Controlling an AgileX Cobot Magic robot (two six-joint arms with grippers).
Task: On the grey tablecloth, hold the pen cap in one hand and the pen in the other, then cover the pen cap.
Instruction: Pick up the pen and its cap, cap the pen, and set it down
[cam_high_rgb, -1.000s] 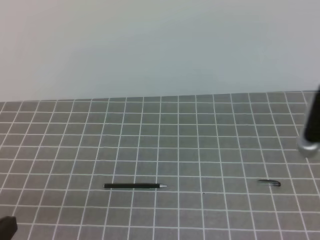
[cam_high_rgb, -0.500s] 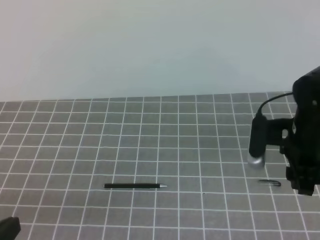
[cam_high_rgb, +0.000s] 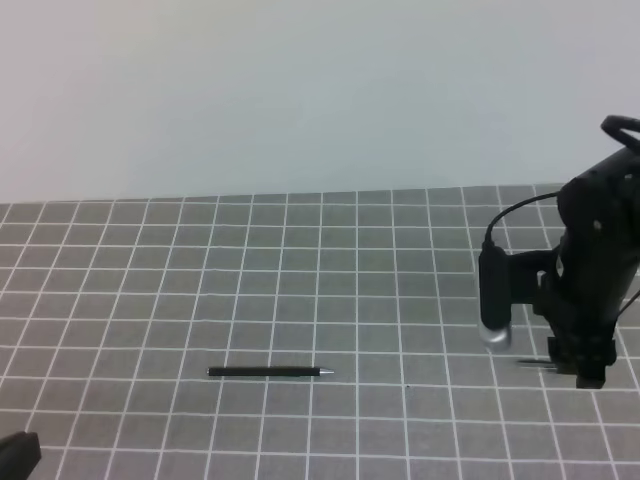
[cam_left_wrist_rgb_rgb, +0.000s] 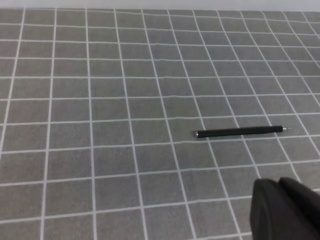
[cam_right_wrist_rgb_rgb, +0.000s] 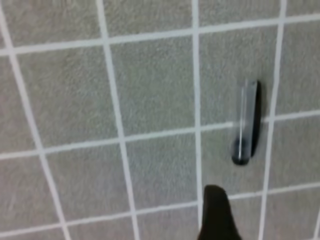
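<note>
My right gripper (cam_high_rgb: 580, 368) hangs low over the right side of the grey tablecloth (cam_high_rgb: 300, 290), and I cannot tell from the pictures if its jaws are apart or together. In the right wrist view I see only one dark fingertip (cam_right_wrist_rgb_rgb: 216, 212) poking up from the bottom edge. The pen cap (cam_right_wrist_rgb_rgb: 247, 123) lies flat on the cloth just beside that fingertip, not touching it. The cap is short and dark, with a shiny strip along it, and it lies across one white grid line. In the high view I see only a bit of the pen cap (cam_high_rgb: 530, 362) peeking out between my gripper's silvery tip and its dark part on the right.

My left gripper (cam_left_wrist_rgb_rgb: 287, 210) is squeezed together with nothing in it. It sits low at the near left corner of the surface, where the high view shows only a dark tip (cam_high_rgb: 18, 452). The pen (cam_left_wrist_rgb_rgb: 240, 132) lies flat on the cloth, well apart from that gripper. Its small silver tip points toward the pen cap, and the two are far apart.
</note>
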